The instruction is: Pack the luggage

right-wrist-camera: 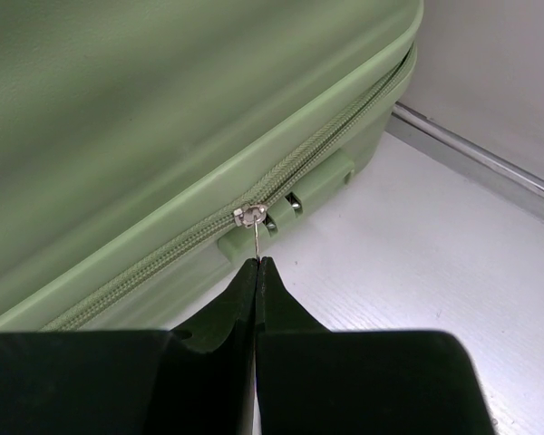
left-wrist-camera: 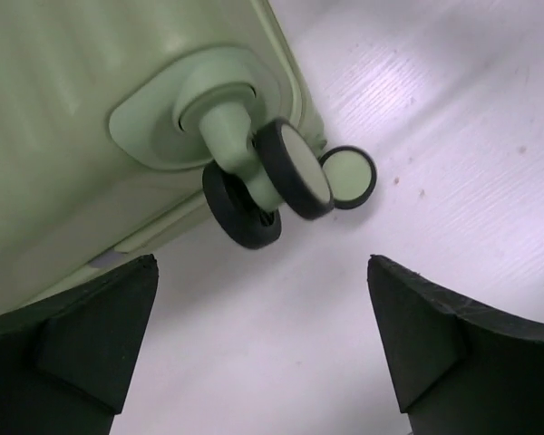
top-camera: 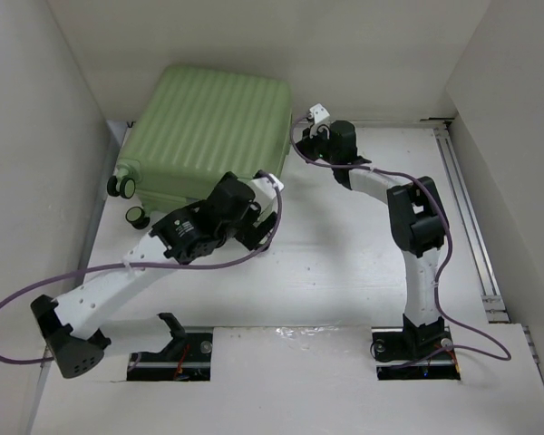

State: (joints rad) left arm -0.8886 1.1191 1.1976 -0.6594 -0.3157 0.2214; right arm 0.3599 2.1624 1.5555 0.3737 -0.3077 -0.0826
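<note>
Two grippers attend one case. Nearest, the left gripper hangs at the near edge of the luggage. Its blunt, matt black fingers are spread wide with only the bare table between them, white and faintly grained. Just beyond them sits a twin wheel, with black rubbery tyres round flat pale green hubs. It stands on a smooth moulded stalk set in a rounded socket of the shell. Another wheel peeps out behind it.

Farther off, at the case's right side, the right gripper has its tapered fingers pressed together on the thin metal zip pull. The pull hangs from a small bright slider. The zip runs along the seam as a fine-toothed, woven green band between two smooth plastic lips.

The luggage lies flat at the far left of the table, close to the back wall. It is a pale green hard shell with long parallel ribs and rounded corners. Its lid is down, and nothing loose shows on the table, so the filling looks done. I judge that zipping it shut is the step in hand. How much of the zip is left to run I cannot tell.
</note>
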